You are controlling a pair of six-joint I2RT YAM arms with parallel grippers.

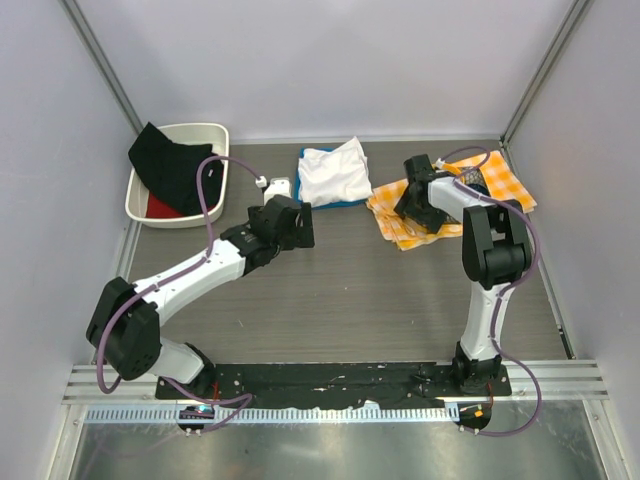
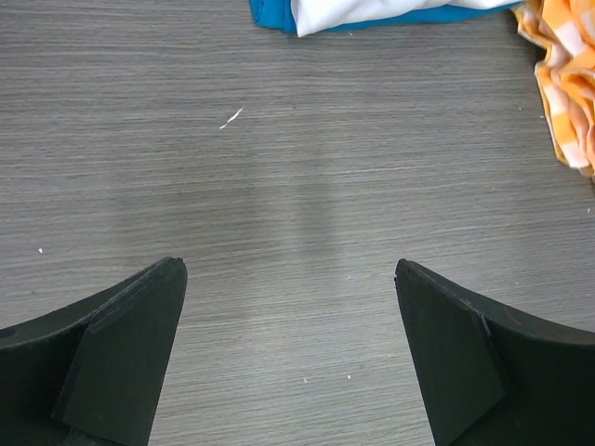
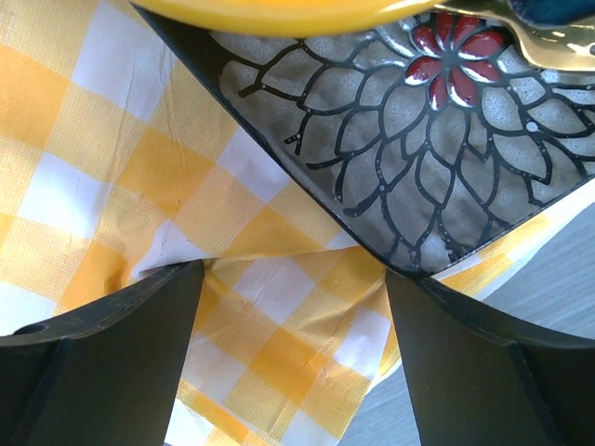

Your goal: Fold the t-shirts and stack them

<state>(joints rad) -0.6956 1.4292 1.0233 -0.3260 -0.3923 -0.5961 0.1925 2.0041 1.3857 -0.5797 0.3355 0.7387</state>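
The left pincer [image 2: 290,279] hangs over a bare bit of the grey surface [image 1: 350,300], near the middle, and its two fingers are wide apart with nothing between them. Just past it, by the far edge of the surface, the white t-shirt [image 1: 333,172] lies in a soft heap on top of the blue t-shirt [image 2: 272,13], so only a thin strip of blue peeks out. The black t-shirt [image 1: 170,170] is bunched up in a white tub [image 1: 205,132] at the far left corner and hangs over its rim, with something red [image 1: 160,207] under it. The right pincer [image 3: 293,279] is down low over the orange-and-white checked cloth [image 3: 112,139] near the far right corner. Its fingers are apart too, with a wrinkle of that cloth between them, not clamped. A dark tray with a red flower on it [image 3: 446,130] sits on the cloth just beyond the fingers.
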